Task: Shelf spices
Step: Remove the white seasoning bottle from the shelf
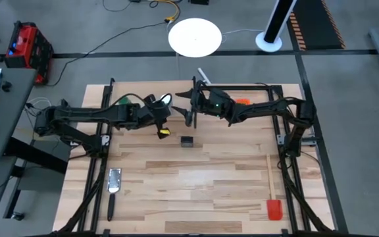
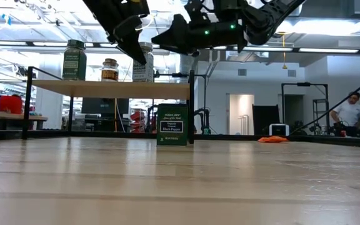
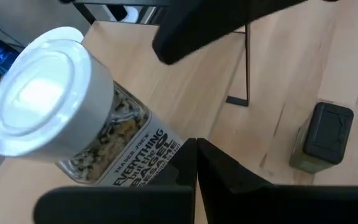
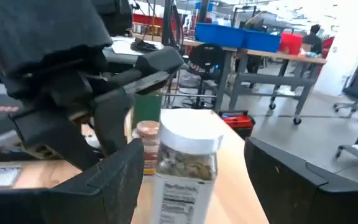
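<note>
Shelf (image 2: pixel 105 89), plank top: three spice containers stand in a row, namely a green-lidded jar (image 2: pixel 74 60), a brownish jar (image 2: pixel 109 69) and a clear jar with white lid (image 4: pixel 187 163). Bare plank remains toward the black upright post.

Above the shelf: the left gripper (image 1: pixel 164 116), fingers together, and the right gripper (image 4: pixel 191 180), jaws open just short of the white-lidded jar, crowd the air over that end.

Table (image 2: pixel 180 187), front of the shelf: one black tin (image 2: pixel 172 125) stands alone near the post; bare wood lies around it on all sides.

Table edges: spatula (image 1: pixel 272 197) on the right, a flat metal tool (image 1: pixel 113 186) on the left, broad bare wood between.
</note>
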Controlling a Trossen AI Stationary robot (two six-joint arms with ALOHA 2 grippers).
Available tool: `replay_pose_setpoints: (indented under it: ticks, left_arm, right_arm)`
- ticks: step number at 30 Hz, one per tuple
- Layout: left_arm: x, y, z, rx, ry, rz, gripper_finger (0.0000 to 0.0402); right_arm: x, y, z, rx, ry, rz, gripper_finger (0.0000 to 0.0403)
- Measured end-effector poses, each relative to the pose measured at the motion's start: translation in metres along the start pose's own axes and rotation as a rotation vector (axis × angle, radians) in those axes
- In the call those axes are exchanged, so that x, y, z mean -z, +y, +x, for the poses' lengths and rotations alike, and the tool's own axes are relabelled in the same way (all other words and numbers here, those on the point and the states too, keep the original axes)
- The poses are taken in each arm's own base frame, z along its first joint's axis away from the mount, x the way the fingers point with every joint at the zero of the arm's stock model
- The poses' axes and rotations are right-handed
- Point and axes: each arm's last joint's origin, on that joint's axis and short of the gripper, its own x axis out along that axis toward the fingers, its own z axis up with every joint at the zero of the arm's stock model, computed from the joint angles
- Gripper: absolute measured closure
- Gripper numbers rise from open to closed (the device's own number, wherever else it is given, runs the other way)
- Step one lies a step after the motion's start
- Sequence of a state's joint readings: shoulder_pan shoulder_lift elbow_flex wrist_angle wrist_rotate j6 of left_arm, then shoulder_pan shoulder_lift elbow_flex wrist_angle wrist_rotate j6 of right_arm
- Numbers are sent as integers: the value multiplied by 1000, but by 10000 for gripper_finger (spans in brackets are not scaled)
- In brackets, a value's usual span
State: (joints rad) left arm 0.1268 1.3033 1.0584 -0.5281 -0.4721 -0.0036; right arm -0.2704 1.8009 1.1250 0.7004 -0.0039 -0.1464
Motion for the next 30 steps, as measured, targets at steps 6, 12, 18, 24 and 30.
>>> replay_pose_setpoints:
  ticks: [6,12,18,24,30]
  left_arm:
    - [2,-2,-4,19,25,-12,401]
    - [-2,-2,-20,-46,52,-10,402]
    - [-1,3,-16,-74,72,-24,401]
    - [2,10,-13,-94,109,-40,401]
    - [3,11,-11,-100,115,-37,402]
  right_arm:
    - [-12,0,7,-45,-11,44,126]
    - [-20,-3,10,-41,-36,33,126]
    - [-29,-5,19,-41,-23,22,126]
    - [-25,1,33,-65,26,15,126]
    - [-17,2,46,-69,62,17,126]
